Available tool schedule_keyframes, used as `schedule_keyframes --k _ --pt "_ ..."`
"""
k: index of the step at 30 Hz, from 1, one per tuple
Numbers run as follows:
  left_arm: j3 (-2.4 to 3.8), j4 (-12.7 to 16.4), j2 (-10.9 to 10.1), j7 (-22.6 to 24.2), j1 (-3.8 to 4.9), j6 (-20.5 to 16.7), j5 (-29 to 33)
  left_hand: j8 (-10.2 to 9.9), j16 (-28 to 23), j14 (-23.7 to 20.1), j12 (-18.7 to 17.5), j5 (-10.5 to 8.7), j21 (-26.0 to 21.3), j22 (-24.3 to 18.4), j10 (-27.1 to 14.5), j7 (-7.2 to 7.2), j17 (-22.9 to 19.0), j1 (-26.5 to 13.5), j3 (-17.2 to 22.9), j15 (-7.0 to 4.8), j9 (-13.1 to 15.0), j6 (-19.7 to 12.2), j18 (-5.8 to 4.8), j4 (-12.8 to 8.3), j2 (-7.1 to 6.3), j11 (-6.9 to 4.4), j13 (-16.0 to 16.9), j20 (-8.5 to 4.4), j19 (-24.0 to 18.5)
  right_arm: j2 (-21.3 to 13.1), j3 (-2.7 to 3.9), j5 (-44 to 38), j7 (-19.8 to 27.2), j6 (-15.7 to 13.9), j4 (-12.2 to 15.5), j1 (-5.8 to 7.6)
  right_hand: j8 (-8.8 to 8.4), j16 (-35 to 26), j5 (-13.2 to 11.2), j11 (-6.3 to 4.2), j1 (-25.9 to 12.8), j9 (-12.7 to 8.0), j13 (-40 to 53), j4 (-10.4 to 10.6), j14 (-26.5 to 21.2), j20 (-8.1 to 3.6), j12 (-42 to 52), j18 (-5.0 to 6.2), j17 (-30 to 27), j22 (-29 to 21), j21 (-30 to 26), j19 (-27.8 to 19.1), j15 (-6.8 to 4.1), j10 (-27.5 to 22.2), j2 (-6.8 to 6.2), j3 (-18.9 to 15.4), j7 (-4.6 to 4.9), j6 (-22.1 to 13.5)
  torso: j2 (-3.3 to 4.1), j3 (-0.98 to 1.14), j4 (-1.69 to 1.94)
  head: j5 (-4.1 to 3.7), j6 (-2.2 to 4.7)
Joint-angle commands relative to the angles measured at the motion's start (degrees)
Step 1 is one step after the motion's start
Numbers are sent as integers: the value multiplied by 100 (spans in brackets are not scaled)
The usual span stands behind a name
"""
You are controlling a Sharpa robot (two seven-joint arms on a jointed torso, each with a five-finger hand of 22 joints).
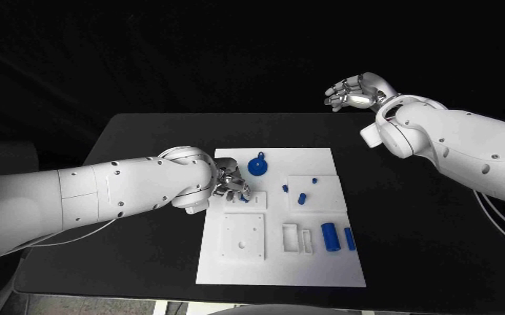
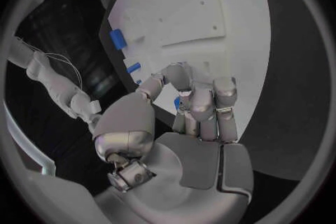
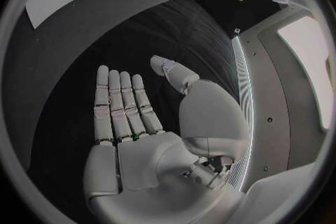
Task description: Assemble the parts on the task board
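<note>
The white task board [image 1: 316,271] lies in the middle of the black table. My left hand [image 1: 230,185] is over the board's left side with its fingers curled around a small blue part [image 1: 243,199]; a sliver of that small blue part [image 2: 178,102] shows between the fingers [image 2: 203,103]. A round blue part [image 1: 257,167] lies just behind the hand. Small blue pegs [image 1: 302,198] stand on a raised white block [image 1: 328,192]. Two blue cylinders [image 1: 330,236] lie at the right. My right hand [image 1: 356,92] hangs raised beyond the table's back right corner, fingers [image 3: 122,106] part open, holding nothing.
White raised blocks [image 1: 242,236] and a slotted white piece [image 1: 295,236] occupy the board's front half. Bare black table [image 1: 421,227] lies to the board's right and front. In the left wrist view the two blue cylinders [image 2: 117,39] sit near the board's edge.
</note>
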Motion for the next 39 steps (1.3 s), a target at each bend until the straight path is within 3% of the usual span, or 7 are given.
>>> schedule_keyframes --k 1,16,39 --pt "4 13 10 32 -18 -67 -195 314 33 100 24 16 20 80 -28 -532 -6 -53 391 -149 2328 987 260 349 24 -2 -7 -406 -13 14 2 -11 65 79 22 2 26 31 26 14 37 -11 -13 16 -45 47 40 57 -11 -1 -37 -14 -10 -8 10 -30 7 -45 1 1 3 7 2" --pt "4 -23 42 24 -87 -72 -224 299 70 95 74 -49 47 78 -38 -533 -35 -232 435 -144 2392 993 271 369 151 3 -31 -407 -20 17 1 -16 70 115 38 1 29 66 31 20 38 -33 -85 20 -74 62 68 66 -70 6 -54 -26 -1 -24 28 -41 8 -47 -1 -2 3 -7 -11" --pt "5 -5 49 100 -131 -282 -326 292 85 91 95 -70 59 75 -45 -535 -48 -282 466 -147 2424 990 284 344 171 0 -45 -413 -19 14 1 -12 86 87 57 -11 11 137 58 36 15 -85 -218 36 -126 89 127 83 -183 26 -85 -53 16 -64 30 -74 30 -95 0 5 3 -9 -14"
